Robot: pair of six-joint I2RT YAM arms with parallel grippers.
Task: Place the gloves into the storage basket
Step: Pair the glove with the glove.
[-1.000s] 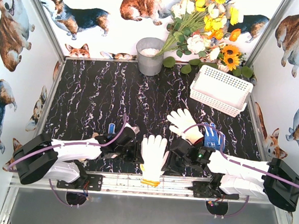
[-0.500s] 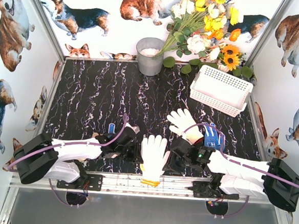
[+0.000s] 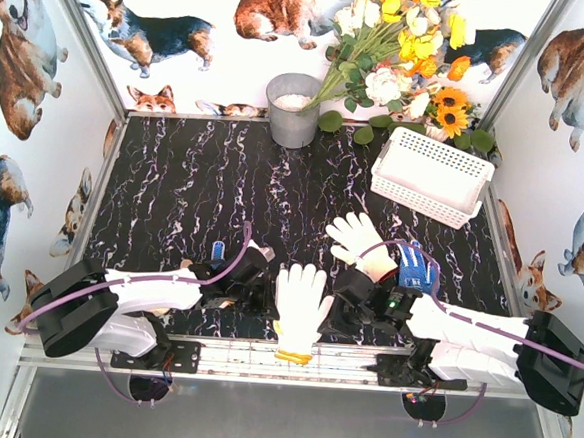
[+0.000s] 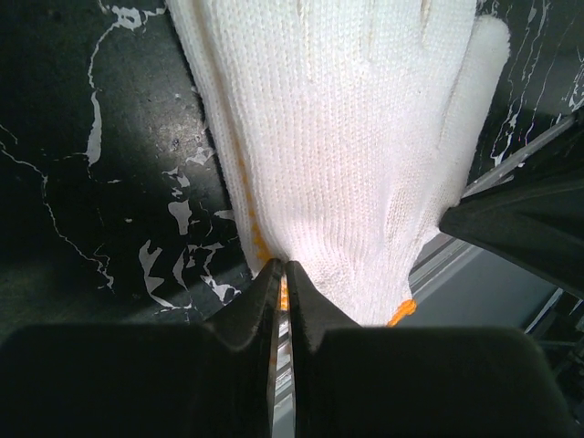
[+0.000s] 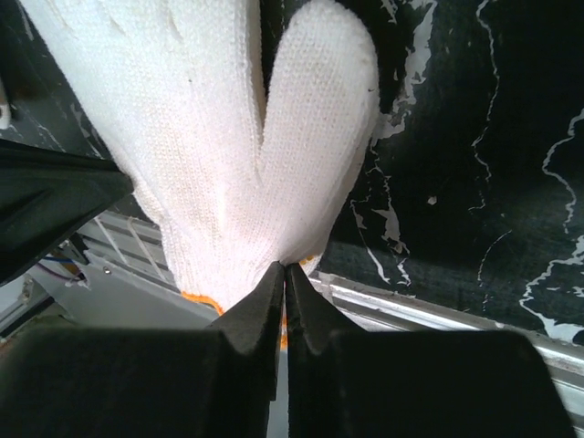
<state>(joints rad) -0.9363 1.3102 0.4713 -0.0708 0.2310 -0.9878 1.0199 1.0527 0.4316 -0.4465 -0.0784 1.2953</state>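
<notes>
Showing the black marbled table (image 3: 173, 201) from above, the top view places the storage basket (image 3: 419, 201) at the far right corner. It lies well apart from both arms, beside a grey bucket (image 3: 293, 111) and a spray of flowers (image 3: 399, 46).

Three gloves are visible. The white knit glove (image 3: 300, 305) lies flat at the near edge between the arms, its orange-trimmed cuff over the rail. A second white glove (image 3: 356, 239) and a blue dotted glove (image 3: 416, 271) lie just beyond the right arm. No glove can be seen in the basket, so you should judge the task barely begun.

The left gripper (image 3: 264, 295) and right gripper (image 3: 338, 307) flank the knit glove. In each wrist view the jaws are pressed fully together at the glove's edge near the cuff (left (image 4: 281, 266), right (image 5: 282, 267)), apparently nipping only a thin fold of knit.

Note the hazards:
- So shallow a bite may slip once you lift, dropping the glove over the near edge.
- If the arms pull apart, the knit will stretch and tear free of one jaw.
- The basket sits far to the right, so a shared carry may overreach the left arm.
- A low sweep could drag the second white glove along.
</notes>
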